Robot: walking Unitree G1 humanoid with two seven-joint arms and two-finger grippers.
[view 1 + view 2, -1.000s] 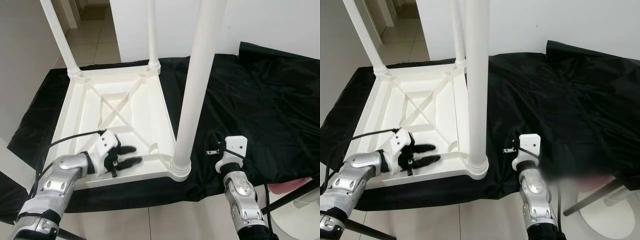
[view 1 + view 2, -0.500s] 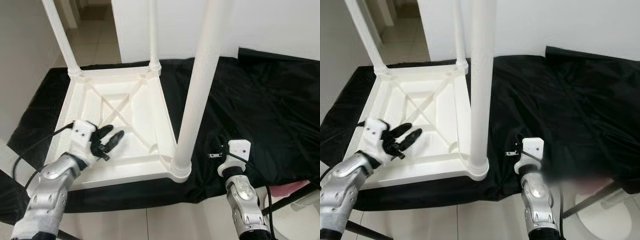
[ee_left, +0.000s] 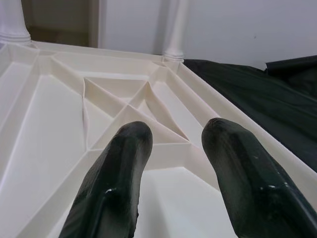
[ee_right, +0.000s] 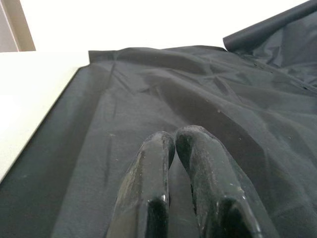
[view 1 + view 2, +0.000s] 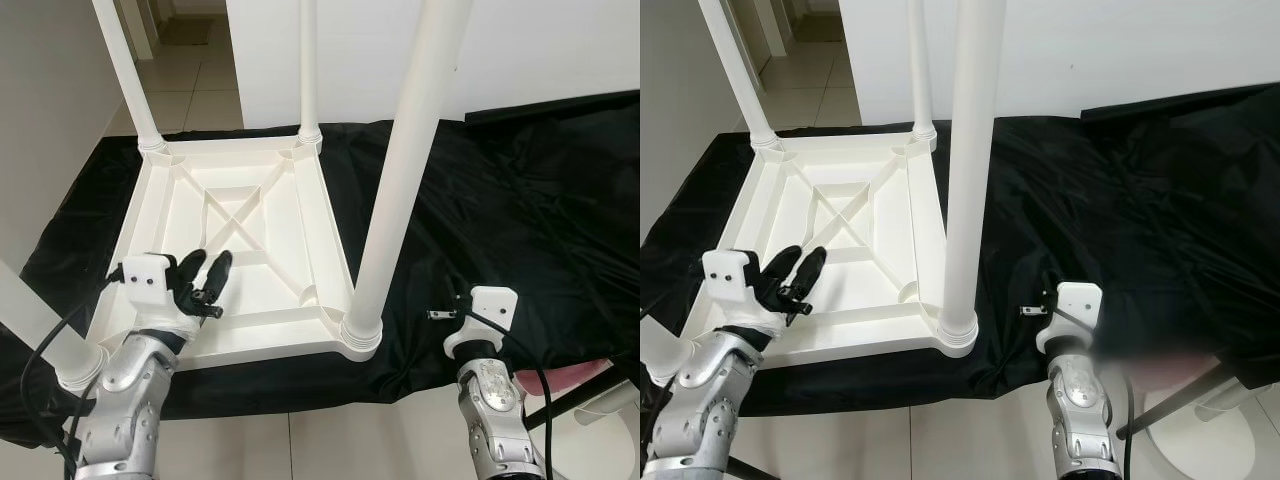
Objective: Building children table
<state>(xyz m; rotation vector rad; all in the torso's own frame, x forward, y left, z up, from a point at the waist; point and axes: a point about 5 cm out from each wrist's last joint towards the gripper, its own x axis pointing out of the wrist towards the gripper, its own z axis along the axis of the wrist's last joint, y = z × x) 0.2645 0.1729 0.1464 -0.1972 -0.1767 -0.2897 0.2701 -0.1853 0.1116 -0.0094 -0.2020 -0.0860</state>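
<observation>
Left wrist view: the left hand (image 3: 171, 163) hovers open and empty above the ribbed underside of the upturned children table (image 5: 240, 250), likely lining up a grip. Right hand (image 4: 171, 163), fingers pressed together, holds nothing over the black cloth (image 5: 520, 210) cushioning the white plastic.

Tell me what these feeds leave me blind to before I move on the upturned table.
- Fourth leg: cut by the left eye view's edge; the left arm hides its seat in the corner.
- Tops of the three standing legs: cut off by the upper edge in both eye views.
- Right gripper: in the eye views its own wrist mount hides the fingers.
- Pink thing: cut by the corner, blurred in the right eye view.
- Left gripper: contact with table underside unclear.
</observation>
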